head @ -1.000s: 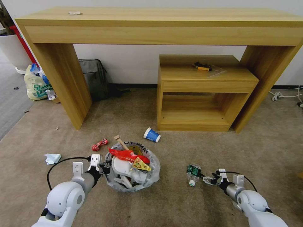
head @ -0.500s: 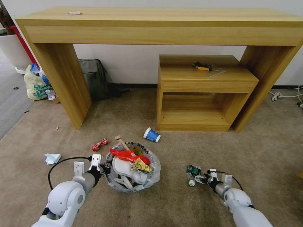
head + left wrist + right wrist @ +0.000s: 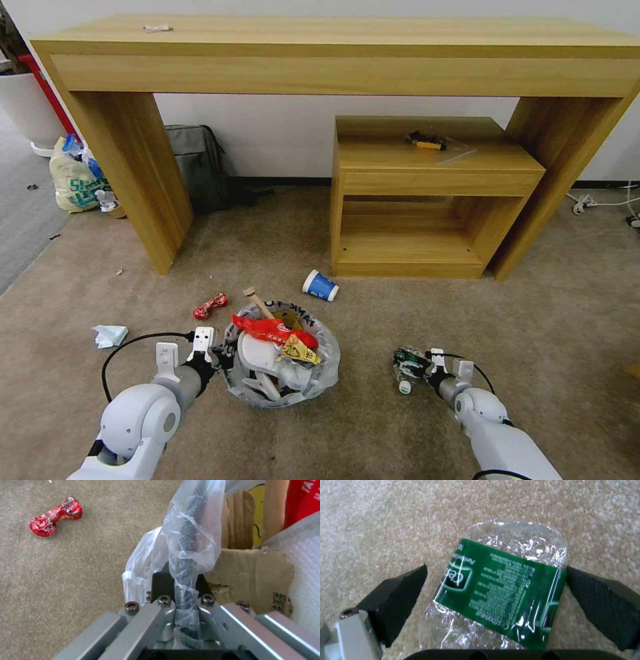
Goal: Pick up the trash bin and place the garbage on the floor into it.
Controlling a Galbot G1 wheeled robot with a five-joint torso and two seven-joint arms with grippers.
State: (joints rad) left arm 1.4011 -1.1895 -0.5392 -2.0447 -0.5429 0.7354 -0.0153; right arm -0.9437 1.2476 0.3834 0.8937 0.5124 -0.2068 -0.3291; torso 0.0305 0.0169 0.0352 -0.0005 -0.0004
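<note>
The trash bin [image 3: 283, 390], black with a crinkly clear liner, stands on the beige floor [image 3: 373, 440] heaped with slippers, red wrappers and a wooden stick [image 3: 257, 301]. My left gripper [image 3: 221, 353] is shut on its near-left rim; in the left wrist view the left gripper [image 3: 181, 590] pinches the bag-covered rim, with cardboard [image 3: 253, 580] just inside. A crushed green bottle [image 3: 405, 361] lies to the bin's right. My right gripper [image 3: 419, 370] is open at it; up close the bottle [image 3: 500, 592] lies between the two black fingers [image 3: 400, 597].
Loose garbage on the carpet: a blue cup [image 3: 320, 285], a crushed red can [image 3: 210, 305] [image 3: 55, 517] and crumpled paper [image 3: 110, 335]. Behind stand a wooden desk [image 3: 133, 173] and a low shelf unit [image 3: 433, 200]. A grey backpack [image 3: 197, 163] and a tied yellowish bag [image 3: 77, 177] sit at the back left.
My right arm has slid left toward the bottle, bringing its open fingers around it. The left gripper and the bin have stayed put.
</note>
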